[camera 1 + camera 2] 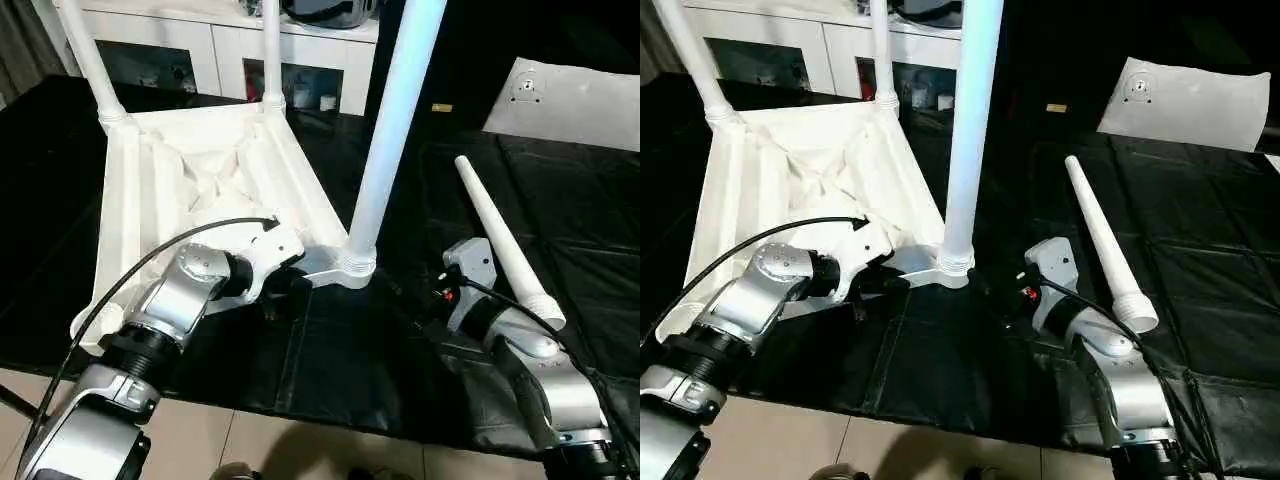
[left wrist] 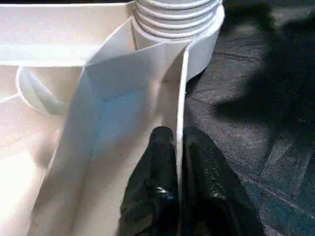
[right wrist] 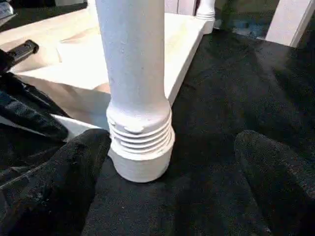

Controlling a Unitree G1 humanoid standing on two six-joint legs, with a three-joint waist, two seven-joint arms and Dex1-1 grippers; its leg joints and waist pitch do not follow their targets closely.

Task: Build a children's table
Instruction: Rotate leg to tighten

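Three legs stand in the upturned tabletop (image 1: 150, 170); the fourth leg (image 1: 500, 240) lies loose on the mat. Left gripper (image 2: 178, 147) pinches the tabletop's rim, right gripper (image 3: 167, 182) gapes wide.

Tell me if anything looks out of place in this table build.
One leg lies loose on the black mat beside the right end effector, not yet fitted. The upturned table top already carries three upright legs; the left end effector pinches its edge wall.
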